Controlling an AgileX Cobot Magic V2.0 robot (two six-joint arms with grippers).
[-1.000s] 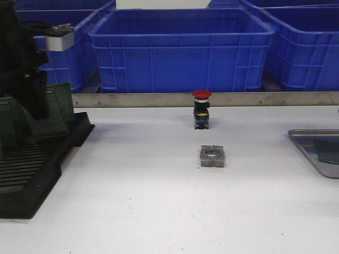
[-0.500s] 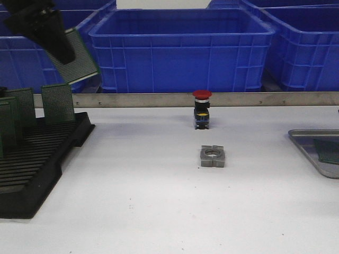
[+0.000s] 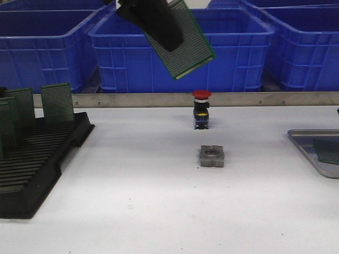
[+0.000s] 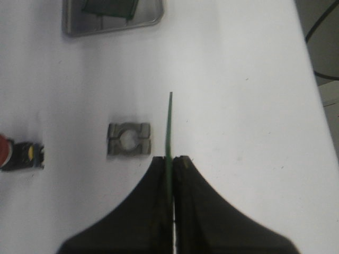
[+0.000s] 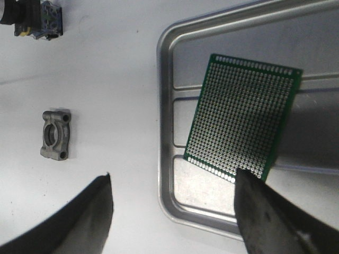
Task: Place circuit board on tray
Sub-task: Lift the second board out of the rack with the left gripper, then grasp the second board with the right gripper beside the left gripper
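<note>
While the left gripper [image 3: 170, 38] hangs high above the middle of the white table [image 3: 159, 201], its two black fingers [image 4: 153, 201] are pressed flat against a green perforated circuit board [image 3: 188, 45], pinching it from both sides. From the front that board is seen tilted, in front of the big blue plastic bins [image 3: 180, 50]; from the left wrist it shows only as a thin green edge rising from between the fingers.

Below it on the table lies a small grey metal clamp block with a round hole [image 3: 212, 156], and just behind that stands a push-button switch with a red cap and black body [image 3: 201, 109].

At the left edge sits a black slotted plastic rack [image 3: 37, 159] with several more green boards [image 3: 57, 103] standing upright in its slots.

Over at the far right, the right gripper [image 5: 175, 211] hovers above the shallow silver-grey metal tray [image 5: 175, 69] with its fingers spread wide and nothing between them. A second green perforated board [image 5: 243, 124] already lies flat on the ribbed tray floor, just beside one finger.
</note>
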